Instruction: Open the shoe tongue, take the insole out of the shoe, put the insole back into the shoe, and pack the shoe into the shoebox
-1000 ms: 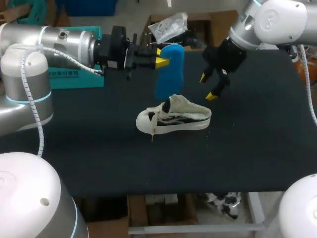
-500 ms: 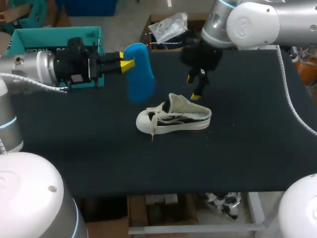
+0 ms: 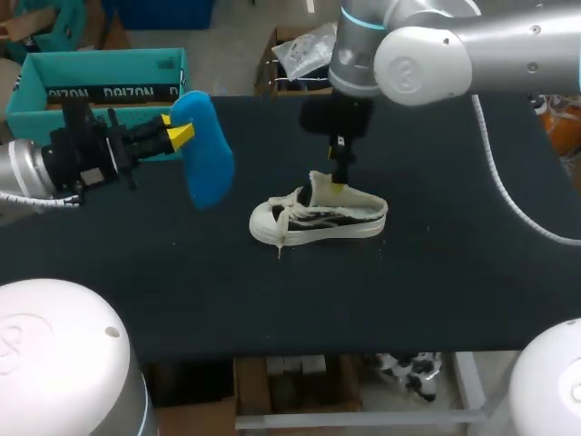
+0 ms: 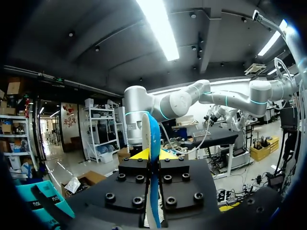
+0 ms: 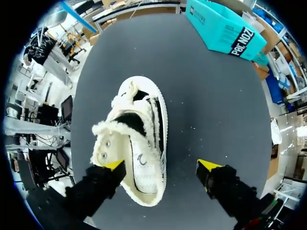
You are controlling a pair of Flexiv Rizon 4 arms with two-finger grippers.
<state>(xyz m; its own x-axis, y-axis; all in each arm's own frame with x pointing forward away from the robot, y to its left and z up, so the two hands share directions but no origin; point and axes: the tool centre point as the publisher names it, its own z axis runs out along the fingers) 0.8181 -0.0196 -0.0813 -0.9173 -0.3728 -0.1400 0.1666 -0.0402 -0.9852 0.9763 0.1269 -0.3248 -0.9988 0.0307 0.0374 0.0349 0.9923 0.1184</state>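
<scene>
Dark matte bench (image 3: 454,272) fills the head view; a teal shoebox (image 3: 100,77) sits open at its far left corner. The shoe (image 3: 318,218) stands on its sole at mid-bench, toe toward your left side, laces loose, fleecy collar spread wide.

Left arm: you have the left fingers (image 3: 180,134) clamped on the blue insole (image 3: 204,154), yellow tips pressing its two faces. The insole is off the bench, hanging upright in the air to the left of the shoe's toe, apart from it and near the shoebox. In the left wrist view the insole (image 4: 152,139) shows edge-on, pinched between the left fingers (image 4: 152,154).

Right arm: it comes in from the right and stands over the shoe's heel end. You have the right fingers (image 3: 339,177) spread wide, holding nothing. In the right wrist view the shoe (image 5: 139,139) lies under and ahead of the right fingers (image 5: 161,165). One yellow tip sits at the fleecy collar by the heel; whether it touches cannot be told. The other tip is over bare bench (image 5: 211,110), beside the shoe. The shoebox (image 5: 225,28) is well ahead, past the toe.
</scene>
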